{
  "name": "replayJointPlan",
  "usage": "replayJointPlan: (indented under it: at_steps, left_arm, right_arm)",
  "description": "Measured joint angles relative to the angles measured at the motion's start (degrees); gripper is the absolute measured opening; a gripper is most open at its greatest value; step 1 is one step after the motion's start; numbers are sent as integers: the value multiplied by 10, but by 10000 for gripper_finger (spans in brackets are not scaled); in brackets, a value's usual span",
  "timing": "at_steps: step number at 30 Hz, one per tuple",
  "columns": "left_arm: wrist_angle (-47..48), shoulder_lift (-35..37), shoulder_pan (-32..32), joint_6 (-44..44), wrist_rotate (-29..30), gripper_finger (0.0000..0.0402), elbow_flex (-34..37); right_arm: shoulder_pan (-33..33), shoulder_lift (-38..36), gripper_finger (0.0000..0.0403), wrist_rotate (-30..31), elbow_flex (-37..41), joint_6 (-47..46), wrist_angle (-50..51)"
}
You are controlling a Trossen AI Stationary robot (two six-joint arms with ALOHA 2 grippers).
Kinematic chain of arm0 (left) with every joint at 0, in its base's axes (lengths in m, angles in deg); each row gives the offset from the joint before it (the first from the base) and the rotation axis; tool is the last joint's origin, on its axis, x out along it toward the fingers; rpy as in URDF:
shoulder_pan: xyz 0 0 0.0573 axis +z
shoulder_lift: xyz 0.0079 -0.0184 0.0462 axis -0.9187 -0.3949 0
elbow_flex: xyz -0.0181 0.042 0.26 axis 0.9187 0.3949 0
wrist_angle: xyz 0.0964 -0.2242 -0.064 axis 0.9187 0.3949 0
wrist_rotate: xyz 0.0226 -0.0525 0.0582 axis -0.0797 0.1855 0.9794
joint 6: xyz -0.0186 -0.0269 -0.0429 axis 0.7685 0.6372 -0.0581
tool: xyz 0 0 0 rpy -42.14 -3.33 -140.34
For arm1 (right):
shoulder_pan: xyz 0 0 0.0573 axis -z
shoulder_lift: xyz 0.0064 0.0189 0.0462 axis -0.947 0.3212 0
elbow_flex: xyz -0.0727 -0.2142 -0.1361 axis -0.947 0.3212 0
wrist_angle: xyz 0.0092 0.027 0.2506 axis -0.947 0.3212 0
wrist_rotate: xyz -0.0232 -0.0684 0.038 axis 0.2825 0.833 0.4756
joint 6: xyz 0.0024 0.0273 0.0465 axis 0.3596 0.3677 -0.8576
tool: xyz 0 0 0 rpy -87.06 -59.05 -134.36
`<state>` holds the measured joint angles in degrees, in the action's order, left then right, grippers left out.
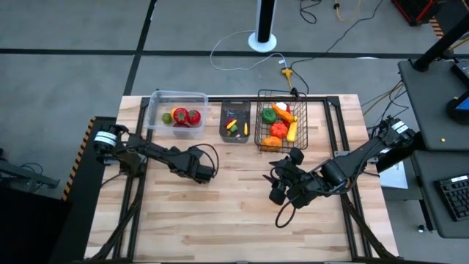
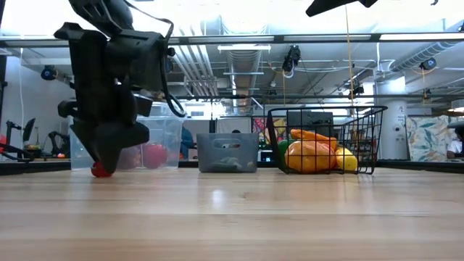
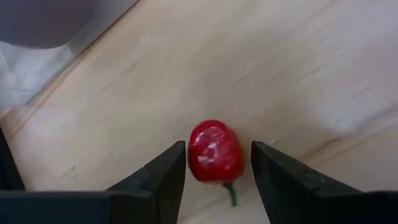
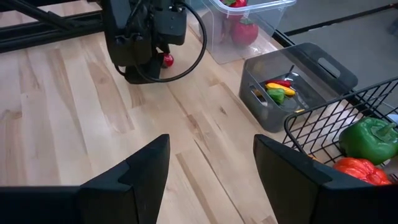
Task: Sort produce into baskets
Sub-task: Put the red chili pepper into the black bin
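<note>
We see the left gripper (image 3: 217, 171) down at the table, its spread fingers (image 3: 165, 177) straddling the small red fruit (image 3: 214, 152), stem pointing back between them

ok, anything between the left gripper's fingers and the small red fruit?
No. In the left wrist view the small red fruit with a green stem sits between the open left gripper's fingers; only narrow gaps of bare wooden table.
</note>
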<state>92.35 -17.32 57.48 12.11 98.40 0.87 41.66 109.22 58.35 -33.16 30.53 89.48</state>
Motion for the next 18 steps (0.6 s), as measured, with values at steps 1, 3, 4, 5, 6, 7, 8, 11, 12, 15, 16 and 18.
replayJointPlan:
  at_steps: [1, 3, 4, 5, 6, 7, 8, 11, 12, 15, 16, 18]
  left_arm:
    - [-2, 0, 0, 0, -1, 163, 3]
    - [-7, 0, 0, 2, -2, 158, 12]
    - [-9, 0, 0, 5, -5, 156, 17]
    - [-12, 0, 0, 9, -5, 154, 22]
    - [-15, 1, 0, 12, -6, 153, 26]
    - [-16, 2, -1, 15, -5, 152, 29]
    - [-17, 2, -1, 17, -5, 149, 32]
    - [-17, 2, -3, 16, -4, 136, 33]
    - [-17, 2, -4, 14, -3, 128, 32]
    - [-14, 1, -6, 7, -4, 102, 25]
    - [-13, 0, -6, 2, -4, 92, 21]
    - [-13, 0, -8, -6, -6, 74, 15]
  right_arm:
    - [0, 0, 224, 0, 0, 0, 0]
    - [0, 0, 224, 0, 0, 0, 0]
    - [0, 0, 224, 0, 0, 0, 0]
    - [0, 0, 224, 0, 0, 0, 0]
    - [0, 0, 224, 0, 0, 0, 0]
    - [0, 0, 224, 0, 0, 0, 0]
    - [0, 0, 224, 0, 0, 0, 0]
    - [0, 0, 224, 0, 0, 0, 0]
    - [0, 0, 224, 0, 0, 0, 0]
    - [0, 0, 224, 0, 0, 0, 0]
    - [0, 0, 224, 0, 0, 0, 0]
    - [0, 0, 224, 0, 0, 0, 0]
